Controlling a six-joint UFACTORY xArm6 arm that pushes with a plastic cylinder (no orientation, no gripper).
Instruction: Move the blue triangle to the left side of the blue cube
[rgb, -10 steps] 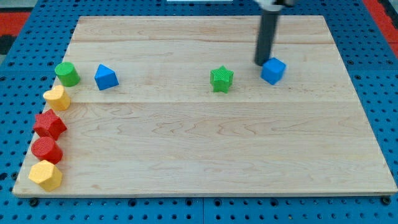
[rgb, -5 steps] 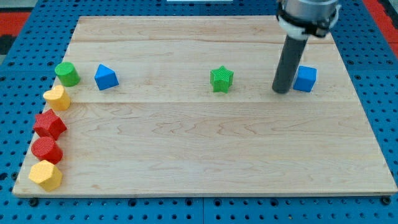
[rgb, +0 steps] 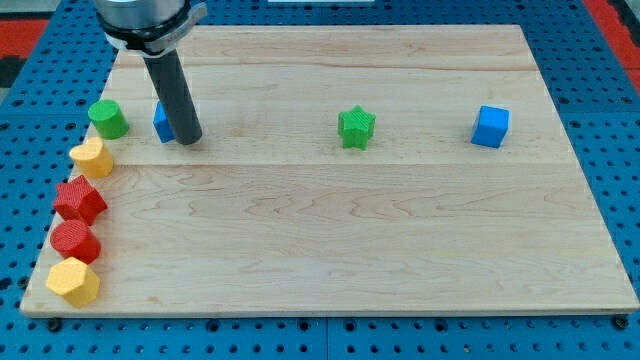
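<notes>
Since half-second ago, my tip (rgb: 189, 139) crossed leftward, now half-hiding blue triangle (rgb: 160, 121); no claw.

Blue triangle (rgb: 162, 121) far left, blue cube (rgb: 490, 126) far right.

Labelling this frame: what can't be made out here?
- Blue triangle: camera view, mostly behind the rod; only a blue sliver shows, shape unreadable.
- My tip: whether it touches that block cannot be told.
- Arm above the rod: cut off by the view's top.
</notes>
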